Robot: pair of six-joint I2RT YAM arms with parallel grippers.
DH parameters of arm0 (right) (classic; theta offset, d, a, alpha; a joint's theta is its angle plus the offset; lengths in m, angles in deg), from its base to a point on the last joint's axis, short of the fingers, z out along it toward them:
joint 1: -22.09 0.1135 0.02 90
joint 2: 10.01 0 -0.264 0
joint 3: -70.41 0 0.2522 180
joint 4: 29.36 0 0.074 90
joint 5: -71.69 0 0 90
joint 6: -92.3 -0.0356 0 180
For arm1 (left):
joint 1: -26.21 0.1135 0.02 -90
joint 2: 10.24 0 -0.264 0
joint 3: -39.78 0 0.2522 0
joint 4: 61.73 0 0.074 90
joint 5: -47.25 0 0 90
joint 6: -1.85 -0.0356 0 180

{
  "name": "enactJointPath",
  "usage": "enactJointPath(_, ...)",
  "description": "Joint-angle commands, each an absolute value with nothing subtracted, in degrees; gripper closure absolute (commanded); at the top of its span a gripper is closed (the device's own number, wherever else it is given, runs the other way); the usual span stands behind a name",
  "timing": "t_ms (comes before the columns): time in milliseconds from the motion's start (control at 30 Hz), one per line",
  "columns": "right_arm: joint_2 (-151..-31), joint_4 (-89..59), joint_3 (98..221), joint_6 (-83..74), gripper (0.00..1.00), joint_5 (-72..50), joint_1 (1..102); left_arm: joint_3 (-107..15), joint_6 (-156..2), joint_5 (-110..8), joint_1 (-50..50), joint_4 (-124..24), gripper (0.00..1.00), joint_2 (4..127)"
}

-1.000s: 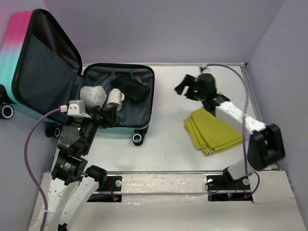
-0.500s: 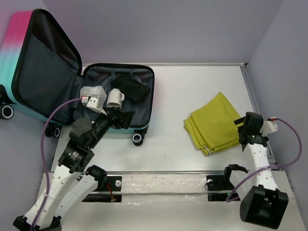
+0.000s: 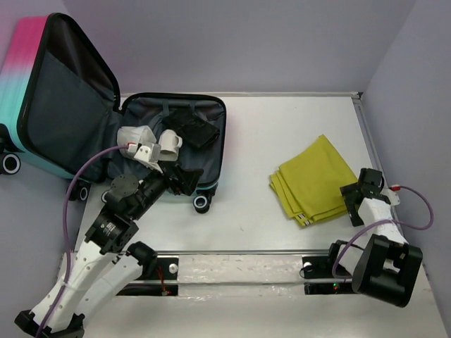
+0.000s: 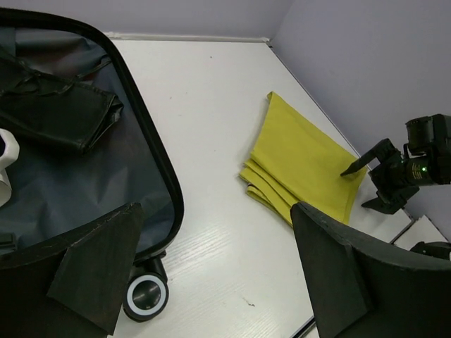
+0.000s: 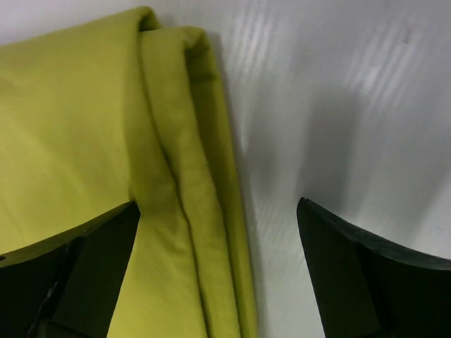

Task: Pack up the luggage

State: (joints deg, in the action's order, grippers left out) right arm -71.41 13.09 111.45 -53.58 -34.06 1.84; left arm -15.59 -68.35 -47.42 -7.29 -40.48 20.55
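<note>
The luggage lies open at the left, its pink-to-teal lid propped up and its dark grey lined base flat on the table. A folded yellow-green cloth lies on the table at the right. My left gripper is open and empty, over the base's near rim by a wheel. My right gripper is open and low at the cloth's right edge. In the right wrist view its jaws stand either side of the folded edge. The cloth also shows in the left wrist view.
Inside the base lie a black pouch and a white cup. A white item is partly hidden by the left wrist. Purple walls close the back and right. A metal rail runs along the near edge.
My right arm has swung from above the cloth's far side down to its right edge. My left gripper has moved right, from inside the luggage base to its near rim.
</note>
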Motion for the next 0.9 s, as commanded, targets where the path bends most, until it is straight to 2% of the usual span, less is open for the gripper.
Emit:
enactJointPath(0,-79.67,-4.19,107.72,-48.27,0.05,-13.73,1.52,-16.96,-69.34,-50.83,-7.98,-41.64,0.02,22.98)
enactJointPath(67,-83.9,-7.07,109.29,-46.22,0.09,-9.19,1.52,-17.49,-68.9,-53.28,-7.98,-41.73,0.01,25.08)
enactJointPath(100,-86.1,-7.42,110.52,-45.08,0.18,-8.47,2.13,-17.67,-68.55,-54.34,-7.98,-41.99,0.01,25.88)
enactJointPath(233,-93.4,-9.88,114.92,-39.81,0.27,-6.19,3.98,-19.16,-65.65,-59.09,-8.07,-42.7,0.01,30.53)
enactJointPath(333,-96.13,-12.07,116.86,-37.61,0.48,-3.56,4.51,-20.39,-63.98,-58.58,-10.78,-43.75,0.01,33.35)
enactJointPath(367,-97.88,-13.13,117.73,-36.12,0.62,-2.76,5.12,-21.52,-63.02,-56.22,-14.45,-44.01,0.01,35.97)
enactJointPath(400,-98.68,-13.4,118.26,-35.24,0.7,-2.67,5.12,-22.06,-62.49,-54.03,-16.83,-44.19,0.01,37.47)
enactJointPath(500,-101.49,-13.92,120.63,-32.25,0.81,-2.4,7.05,-25.56,-61.6,-45.59,-25.7,-44.28,0.01,46.94)
enactJointPath(600,-101.5,-14.98,120.82,-31.45,0.92,-2.32,7.06,-29.26,-61.34,-39.25,-27.93,-44.19,0.01,53.55)
enactJointPath(767,-98.78,-19.29,120.03,-30.49,0.93,-3.11,7.06,-39.18,-64.93,-31.69,-28.02,-41.38,0.01,73.23)
enactJointPath(867,-97.37,-20.78,119.5,-30.05,0.93,-1.88,7.06,-50.26,-67.4,-27.21,-27.93,-37.26,0.01,84.75)
